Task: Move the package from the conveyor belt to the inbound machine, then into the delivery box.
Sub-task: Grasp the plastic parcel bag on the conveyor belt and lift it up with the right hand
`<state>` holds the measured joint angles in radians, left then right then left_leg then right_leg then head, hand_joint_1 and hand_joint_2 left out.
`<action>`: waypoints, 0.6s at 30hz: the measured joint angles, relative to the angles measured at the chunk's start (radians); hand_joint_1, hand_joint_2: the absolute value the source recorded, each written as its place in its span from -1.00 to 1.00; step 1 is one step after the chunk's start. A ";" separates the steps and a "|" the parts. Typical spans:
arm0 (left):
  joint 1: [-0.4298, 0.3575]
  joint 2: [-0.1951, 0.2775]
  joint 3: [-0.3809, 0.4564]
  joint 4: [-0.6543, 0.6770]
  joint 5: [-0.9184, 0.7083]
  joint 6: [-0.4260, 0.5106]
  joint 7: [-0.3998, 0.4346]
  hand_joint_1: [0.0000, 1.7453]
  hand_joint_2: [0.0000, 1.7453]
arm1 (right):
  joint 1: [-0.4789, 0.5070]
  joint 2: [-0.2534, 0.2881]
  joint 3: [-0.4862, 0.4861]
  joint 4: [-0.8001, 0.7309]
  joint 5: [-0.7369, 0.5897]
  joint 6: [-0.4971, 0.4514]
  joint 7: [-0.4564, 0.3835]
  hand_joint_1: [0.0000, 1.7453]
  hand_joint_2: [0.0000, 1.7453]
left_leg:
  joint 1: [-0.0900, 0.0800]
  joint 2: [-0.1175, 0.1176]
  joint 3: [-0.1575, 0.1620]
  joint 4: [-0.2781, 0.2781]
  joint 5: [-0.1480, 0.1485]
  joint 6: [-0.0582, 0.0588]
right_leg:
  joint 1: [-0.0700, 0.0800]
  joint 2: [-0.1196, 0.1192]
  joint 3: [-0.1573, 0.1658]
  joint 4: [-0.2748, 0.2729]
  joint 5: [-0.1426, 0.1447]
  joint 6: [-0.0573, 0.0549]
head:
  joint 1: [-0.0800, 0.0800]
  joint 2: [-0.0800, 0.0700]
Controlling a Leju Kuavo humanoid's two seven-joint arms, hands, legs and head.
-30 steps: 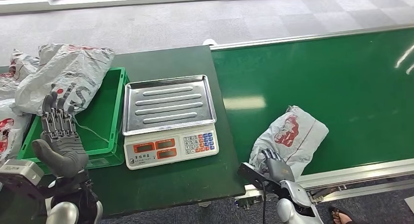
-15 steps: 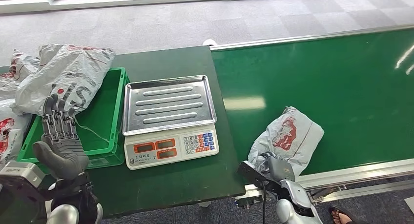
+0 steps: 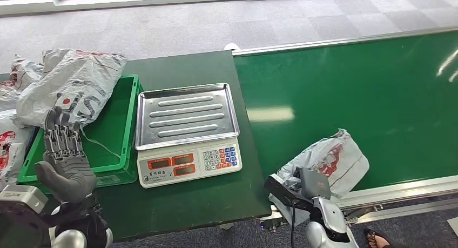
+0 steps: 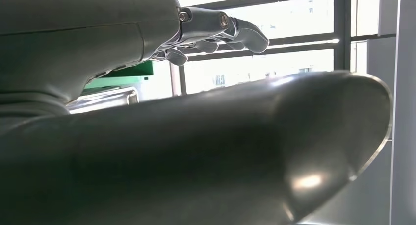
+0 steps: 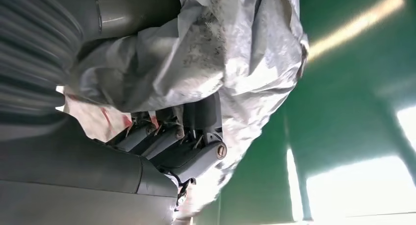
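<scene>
The right robot hand (image 3: pixel 312 184) comes up from the bottom edge of the head view at about 5 o'clock, its wrist lying over the near rail of the conveyor belt (image 3: pixel 378 91). Its fingers (image 5: pixel 162 137) are curled into the crumpled plastic of the package (image 3: pixel 329 160), so it grips the bag by its near end; the right wrist view shows the grey film bunched between thumb and fingers.

The package is a grey mailing bag with red print. It sits at the near edge of the belt, partly over the rail, at about 4 o'clock from the scale (image 3: pixel 186 133). Its long axis runs from 8 o'clock to 2 o'clock, the far end pointing out across the belt.

The left robot hand (image 3: pixel 64 156) is held upright at 8 o'clock, palm turned toward the camera, fingers straight and slightly apart, holding nothing. It hovers over the near end of the green bin (image 3: pixel 116 124) on the dark tabletop (image 3: pixel 210 199). Other grey bags (image 3: pixel 67 86) lie on and beside the bin, at 10 o'clock.
</scene>
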<state>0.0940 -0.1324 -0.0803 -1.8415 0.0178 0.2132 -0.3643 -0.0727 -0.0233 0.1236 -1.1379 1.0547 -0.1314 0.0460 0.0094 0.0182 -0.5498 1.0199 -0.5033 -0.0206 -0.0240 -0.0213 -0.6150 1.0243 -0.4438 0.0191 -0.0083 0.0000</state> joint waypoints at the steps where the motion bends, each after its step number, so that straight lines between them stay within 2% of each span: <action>1: 0.004 0.000 0.000 -0.001 0.000 0.000 -0.004 -1.00 -1.00 | 0.002 0.000 -0.003 -0.015 0.006 -0.006 0.002 1.00 1.00 | 0.000 0.000 0.000 0.000 0.000 0.000 | 0.000 0.000 0.000 0.000 0.000 0.000 | 0.000 0.000; 6: 0.014 0.000 0.001 -0.002 0.000 0.000 -0.012 -1.00 -1.00 | 0.005 0.000 -0.008 -0.068 0.020 -0.018 0.008 1.00 1.00 | 0.000 0.000 0.000 0.000 0.000 0.000 | 0.000 0.000 0.000 0.000 0.000 0.000 | 0.000 0.000; 10: 0.018 0.000 0.001 -0.001 0.006 0.000 -0.021 -1.00 -1.00 | -0.017 -0.003 -0.009 -0.112 0.093 -0.087 -0.009 1.00 1.00 | 0.000 0.001 -0.007 0.000 0.000 0.000 | 0.000 0.001 -0.001 0.000 0.000 0.000 | 0.000 0.000; 13: 0.020 -0.002 0.001 0.004 0.018 -0.001 -0.032 -1.00 -1.00 | -0.087 -0.009 -0.003 -0.159 0.137 -0.117 -0.030 1.00 1.00 | 0.000 0.003 -0.006 0.000 0.000 0.000 | 0.000 0.002 -0.001 0.000 0.001 -0.001 | 0.000 0.000; 18: 0.006 -0.002 0.000 0.026 0.041 -0.014 -0.048 -1.00 -1.00 | -0.228 -0.008 0.075 -0.220 0.187 -0.091 -0.046 1.00 1.00 | 0.000 0.003 -0.002 0.000 0.003 -0.001 | 0.000 0.003 -0.003 0.001 0.004 -0.002 | 0.000 0.000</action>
<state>0.0998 -0.1347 -0.0807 -1.8158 0.0586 0.1992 -0.4125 -0.3011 -0.0316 0.1986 -1.3581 1.2418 -0.2220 0.0001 0.0095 0.0216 -0.5516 1.0201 -0.5006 -0.0217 -0.0239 -0.0185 -0.6177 1.0252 -0.4397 0.0172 -0.0084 0.0000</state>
